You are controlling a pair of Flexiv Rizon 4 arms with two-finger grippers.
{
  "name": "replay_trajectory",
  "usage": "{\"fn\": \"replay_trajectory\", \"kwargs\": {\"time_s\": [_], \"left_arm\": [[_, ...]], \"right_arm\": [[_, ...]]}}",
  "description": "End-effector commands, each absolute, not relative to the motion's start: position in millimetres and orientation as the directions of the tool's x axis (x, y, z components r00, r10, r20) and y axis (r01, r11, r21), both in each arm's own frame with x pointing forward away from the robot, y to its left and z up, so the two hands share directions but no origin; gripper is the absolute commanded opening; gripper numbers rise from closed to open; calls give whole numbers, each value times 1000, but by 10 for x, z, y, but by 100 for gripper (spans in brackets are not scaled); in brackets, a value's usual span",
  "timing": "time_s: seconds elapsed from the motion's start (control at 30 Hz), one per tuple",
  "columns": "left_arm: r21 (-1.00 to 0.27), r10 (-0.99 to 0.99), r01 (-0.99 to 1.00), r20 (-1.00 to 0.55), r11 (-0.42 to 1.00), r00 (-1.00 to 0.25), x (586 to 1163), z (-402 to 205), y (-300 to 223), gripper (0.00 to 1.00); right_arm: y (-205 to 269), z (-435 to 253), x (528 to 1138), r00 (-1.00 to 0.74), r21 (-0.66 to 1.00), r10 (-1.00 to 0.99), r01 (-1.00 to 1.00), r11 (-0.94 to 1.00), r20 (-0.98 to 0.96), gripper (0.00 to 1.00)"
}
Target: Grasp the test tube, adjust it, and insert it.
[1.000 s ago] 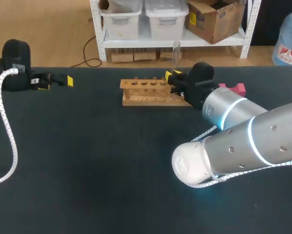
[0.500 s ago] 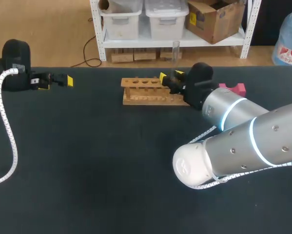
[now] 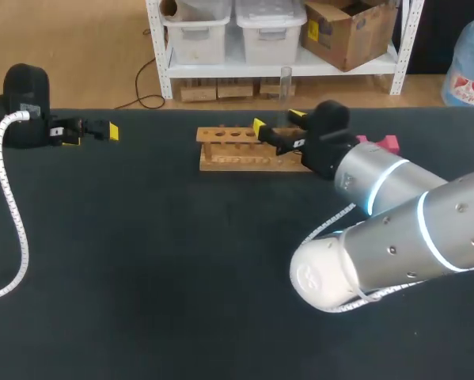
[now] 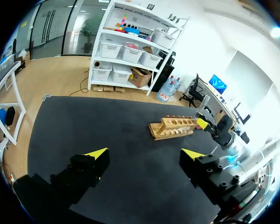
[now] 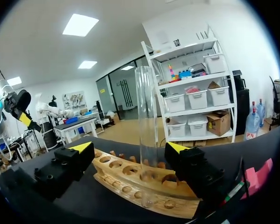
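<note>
Tube: clear glass test tube (image 5: 147,121) stands in one hole of the light wooden rack (image 5: 116,179), so insertion looks pretty much done.
Axis: long axis vertical, open mouth up, bottom down in the rack.
Right gripper (image 5: 129,148): fingers spread either side of the glass, not touching; the rack is carrying it, I guess.
Left gripper (image 4: 143,154): splayed wide, empty, well apart from the rack.

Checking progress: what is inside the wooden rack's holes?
One clear test tube stands upright in a hole of the rack, untouched, with the right gripper open around it. Other holes look empty; that gripper hides the rack's end from above.
</note>
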State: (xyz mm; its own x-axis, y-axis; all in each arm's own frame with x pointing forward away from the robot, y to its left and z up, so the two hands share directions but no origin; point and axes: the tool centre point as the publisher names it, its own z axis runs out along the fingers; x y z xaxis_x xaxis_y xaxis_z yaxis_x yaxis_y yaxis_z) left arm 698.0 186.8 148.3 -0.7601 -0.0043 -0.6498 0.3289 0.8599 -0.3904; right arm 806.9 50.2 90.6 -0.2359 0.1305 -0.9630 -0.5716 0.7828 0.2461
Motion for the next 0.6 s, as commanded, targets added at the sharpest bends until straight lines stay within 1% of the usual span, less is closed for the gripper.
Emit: {"fn": "replay_trajectory", "kwargs": {"time_s": [0.03,0.3,0.6], "left_arm": [[-390,-4,327,-649,861,-761,6980,1486,1864,100],[-390,-4,327,-649,861,-761,6980,1486,1864,100],[-390,-4,327,-649,861,-761,6980,1486,1864,100]], "right_arm": [[346,1034,7986,-254,237,100,-599,765,-962,100],[188,1271,7886,-259,209,54,-620,756,-964,100],[81,1351,7794,-283,203,-1,-690,695,-959,100]]}}
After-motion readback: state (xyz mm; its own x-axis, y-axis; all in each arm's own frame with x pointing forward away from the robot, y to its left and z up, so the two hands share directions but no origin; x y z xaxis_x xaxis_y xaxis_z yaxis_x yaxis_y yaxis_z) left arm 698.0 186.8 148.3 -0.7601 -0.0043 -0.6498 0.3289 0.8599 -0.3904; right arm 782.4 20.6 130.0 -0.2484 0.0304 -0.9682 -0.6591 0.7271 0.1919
